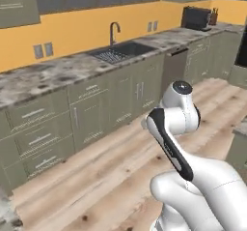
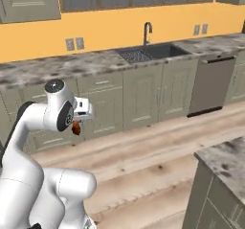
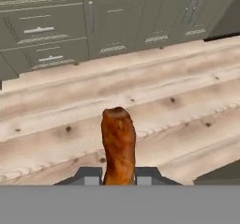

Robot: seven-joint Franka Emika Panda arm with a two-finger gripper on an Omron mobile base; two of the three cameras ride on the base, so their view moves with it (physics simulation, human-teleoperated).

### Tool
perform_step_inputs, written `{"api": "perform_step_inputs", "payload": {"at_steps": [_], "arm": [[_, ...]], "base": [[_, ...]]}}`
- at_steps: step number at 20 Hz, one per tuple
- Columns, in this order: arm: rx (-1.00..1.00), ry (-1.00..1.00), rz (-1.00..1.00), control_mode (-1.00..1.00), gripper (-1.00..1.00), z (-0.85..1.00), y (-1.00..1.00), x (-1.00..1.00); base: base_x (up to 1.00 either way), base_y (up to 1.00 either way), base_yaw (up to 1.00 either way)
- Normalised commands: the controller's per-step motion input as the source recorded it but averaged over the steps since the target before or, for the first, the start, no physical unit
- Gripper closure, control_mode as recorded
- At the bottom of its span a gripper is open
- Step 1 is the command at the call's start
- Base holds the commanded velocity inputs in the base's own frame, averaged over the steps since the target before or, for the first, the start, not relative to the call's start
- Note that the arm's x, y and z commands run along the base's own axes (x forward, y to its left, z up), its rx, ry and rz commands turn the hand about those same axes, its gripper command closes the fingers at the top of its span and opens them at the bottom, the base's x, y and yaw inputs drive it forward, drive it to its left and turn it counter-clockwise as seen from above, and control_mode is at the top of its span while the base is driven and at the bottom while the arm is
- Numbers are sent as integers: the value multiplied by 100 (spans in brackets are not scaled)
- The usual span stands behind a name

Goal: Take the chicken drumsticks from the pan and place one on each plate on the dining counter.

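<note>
- The two-finger gripper point(image 3: 119, 175) is clamped on a glossy orange-brown chicken drumstick point(image 3: 118, 143), whose long axis runs straight out from the fingers.
- It hangs over the pale wooden plank floor point(image 3: 187, 106), in the near left of the right base view.
- The speckled granite dining counter point(image 2: 225, 163) lies well apart, to the right.

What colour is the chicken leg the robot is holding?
Glossy orange-brown; the chicken drumstick shows best in the hand view.
</note>
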Motion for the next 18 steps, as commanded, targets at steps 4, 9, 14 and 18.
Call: {"api": "perform_step_inputs", "payload": {"at_steps": [4,9,14,18], "arm": [[0,0,0,100,100,0,0,0],[0,0,0,100,100,0,0,0],[0,0,0,100,100,0,0,0],[0,0,0,100,100,0,0,0]], "base": [[0,5,-100],[29,25,-92],[66,52,-67],[60,65,-59]]}}
